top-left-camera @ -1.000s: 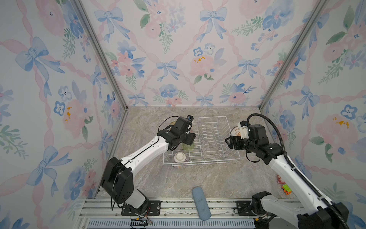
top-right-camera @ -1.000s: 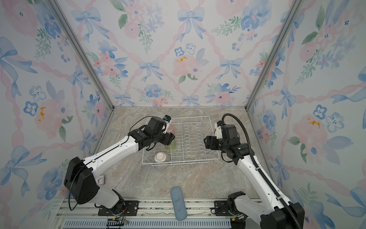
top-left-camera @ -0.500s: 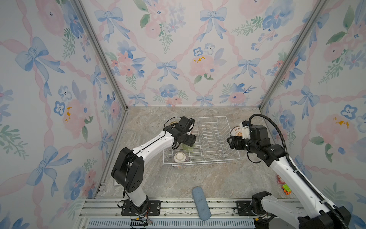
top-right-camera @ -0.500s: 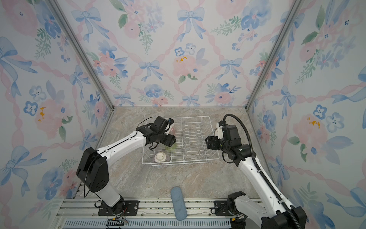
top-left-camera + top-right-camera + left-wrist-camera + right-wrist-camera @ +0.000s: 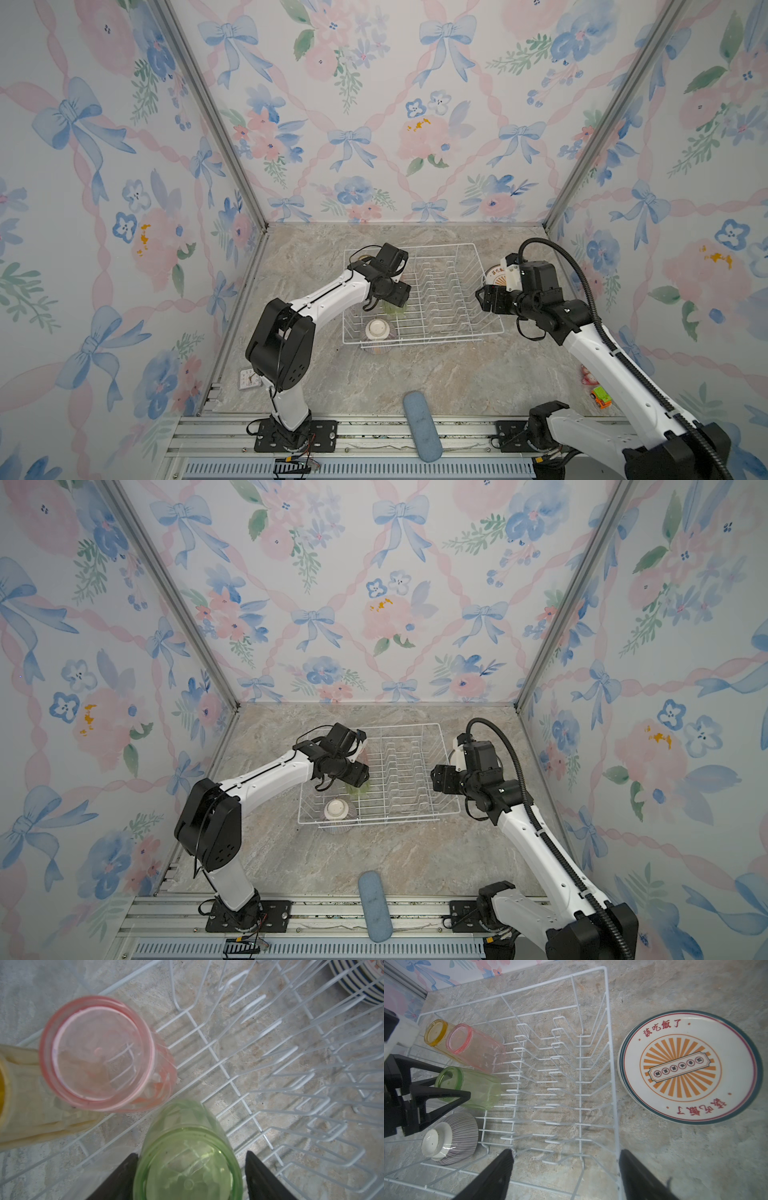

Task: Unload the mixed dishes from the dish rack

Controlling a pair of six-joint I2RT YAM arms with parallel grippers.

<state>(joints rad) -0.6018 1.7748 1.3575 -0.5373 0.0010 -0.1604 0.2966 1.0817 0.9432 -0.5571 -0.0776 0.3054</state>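
Observation:
The white wire dish rack (image 5: 457, 337) sits mid-table. At its left end stand the yellow tumbler (image 5: 436, 1032), pink tumbler (image 5: 97, 1051) and green tumbler (image 5: 187, 1157), upside down. A striped bowl (image 5: 377, 332) rests foot-up in the near left corner. My left gripper (image 5: 191, 1153) is open, with a finger on each side of the green tumbler (image 5: 390, 308); one finger is at the glass and the other stands off. My right gripper (image 5: 565, 1152) hangs open over the rack's right rim with nothing between its fingers. Teal-rimmed plates (image 5: 689, 1066) are stacked on the table right of the rack.
A blue-grey oblong pad (image 5: 422, 424) lies at the front edge. A small white clock (image 5: 249, 379) sits by the left wall and small toys (image 5: 600, 397) by the right wall. The rack's upright prongs (image 5: 542, 1076) stand bare. Floral walls close in three sides.
My left arm has folded its elbow in and its gripper has come down round the green tumbler. The right arm has barely shifted. The dishes have not moved.

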